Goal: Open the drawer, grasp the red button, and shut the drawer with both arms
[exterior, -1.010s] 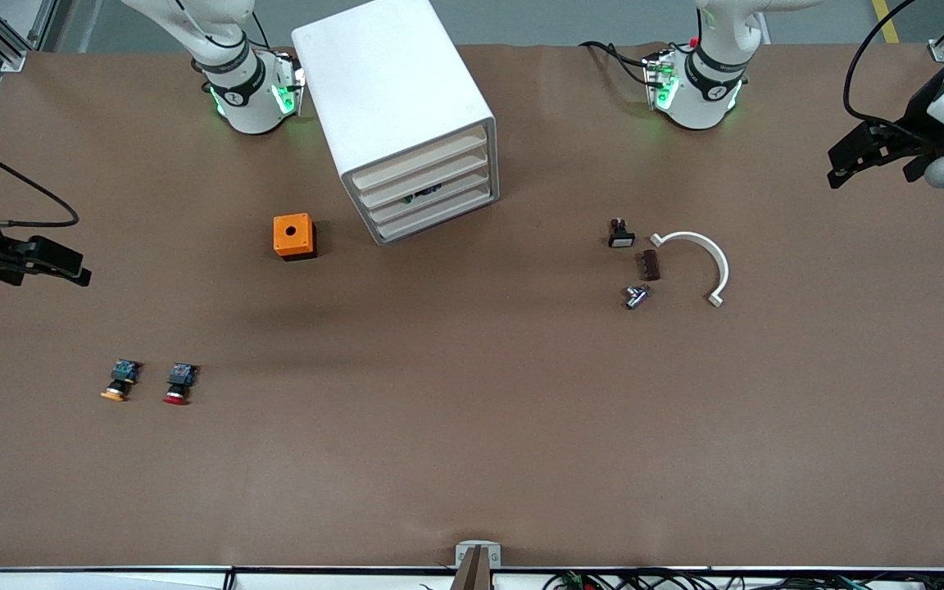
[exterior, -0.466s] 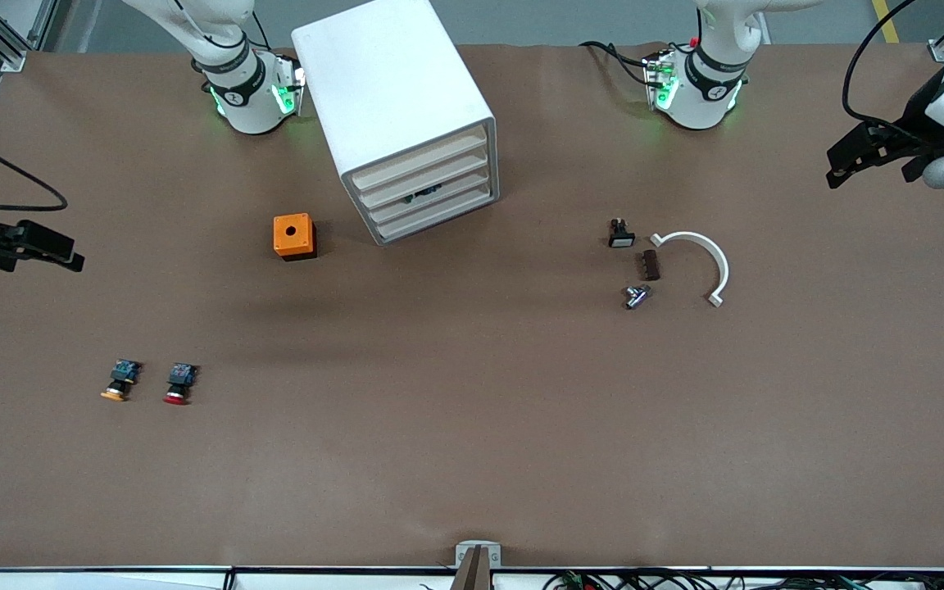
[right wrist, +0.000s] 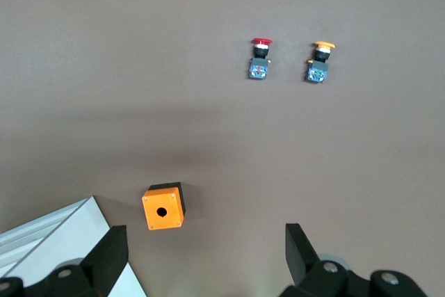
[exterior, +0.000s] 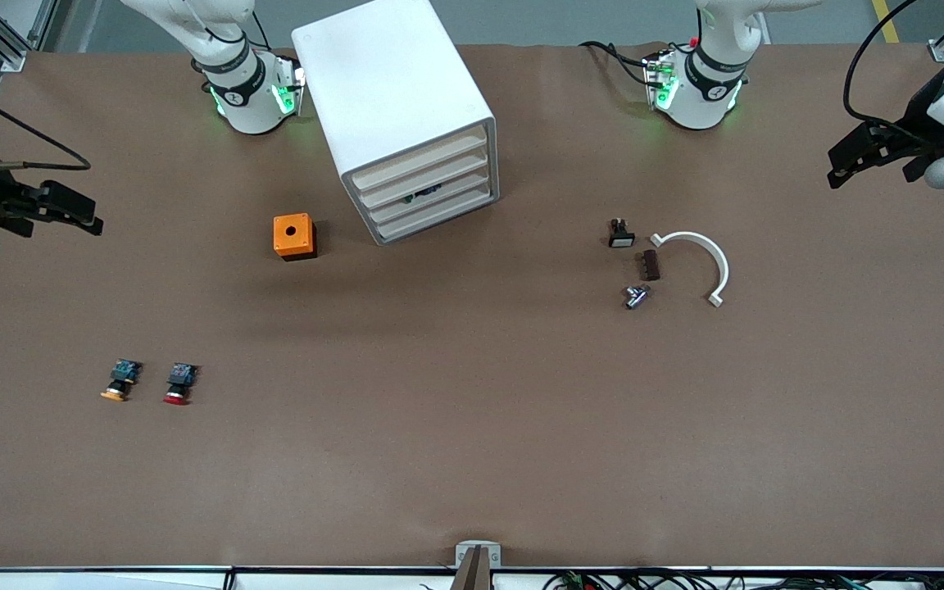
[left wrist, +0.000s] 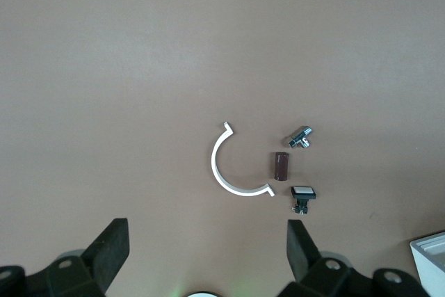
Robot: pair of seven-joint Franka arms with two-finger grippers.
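Note:
The white cabinet (exterior: 394,98) stands near the robots' bases, with four cream drawer fronts (exterior: 427,187) all shut. The red-capped button (exterior: 178,383) lies on the table toward the right arm's end, beside an orange-capped one (exterior: 120,382). Both also show in the right wrist view, the red one (right wrist: 260,57) and the orange one (right wrist: 319,60). My right gripper (exterior: 92,220) is open and empty, up in the air at the right arm's end of the table (right wrist: 201,241). My left gripper (exterior: 836,170) is open and empty, up in the air at the left arm's end (left wrist: 208,238).
An orange cube with a hole (exterior: 293,236) sits beside the cabinet. Toward the left arm's end lie a white curved piece (exterior: 705,254), a small black switch (exterior: 621,236), a brown block (exterior: 650,265) and a metal fitting (exterior: 636,295).
My right gripper has moved toward the robots' bases and slightly toward the table's middle. The left gripper has barely moved. Nothing on the table has shifted.

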